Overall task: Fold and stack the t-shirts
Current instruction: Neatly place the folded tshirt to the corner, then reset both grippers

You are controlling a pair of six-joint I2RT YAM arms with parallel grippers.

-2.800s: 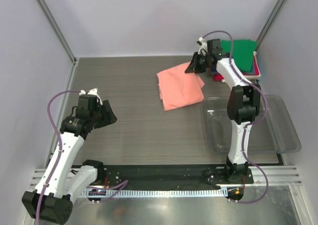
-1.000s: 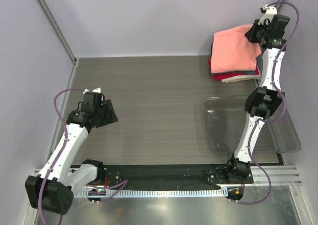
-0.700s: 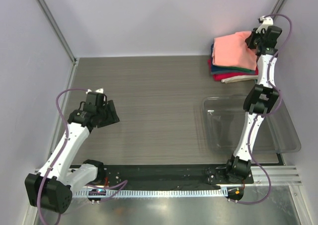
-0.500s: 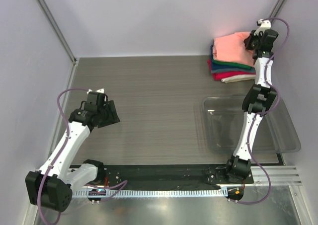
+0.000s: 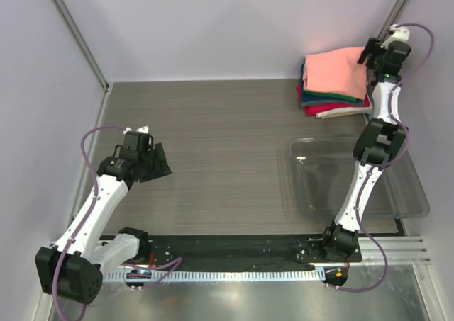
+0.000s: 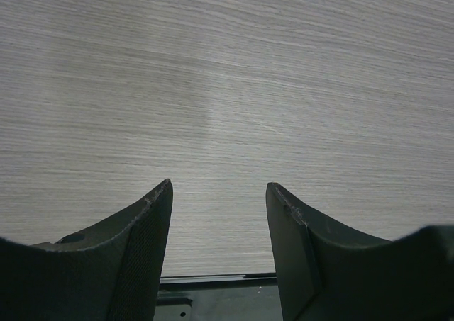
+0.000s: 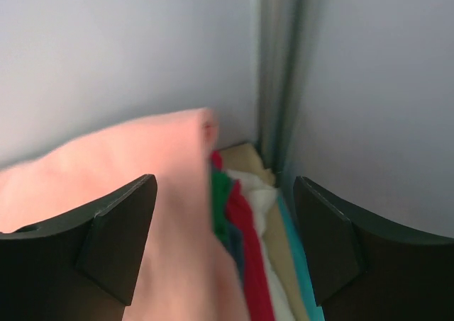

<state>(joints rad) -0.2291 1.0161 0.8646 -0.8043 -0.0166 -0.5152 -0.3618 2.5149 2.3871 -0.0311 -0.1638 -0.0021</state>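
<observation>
A folded salmon-pink t-shirt [image 5: 335, 73] lies on top of a stack of folded t-shirts [image 5: 333, 106] in the far right corner; green, navy, red and cream edges [image 7: 245, 250] show beneath it. My right gripper [image 5: 376, 53] hovers at the stack's right edge, jaws wide open, with the pink shirt [image 7: 106, 207] blurred between and below its fingers, not gripped. My left gripper [image 5: 157, 161] hangs open over bare table at the left, and the left gripper [image 6: 218, 193] has nothing between its fingers.
A clear plastic tray [image 5: 411, 193] sits at the right, in front of the stack, with the right arm rising over it. The enclosure's walls and a metal post [image 7: 280, 73] stand close behind the stack. A black rail [image 5: 234, 250] runs along the near edge.
The right gripper carried the pink shirt onto the stack, opened and let it go, then drew a little right. The left arm barely moved.
</observation>
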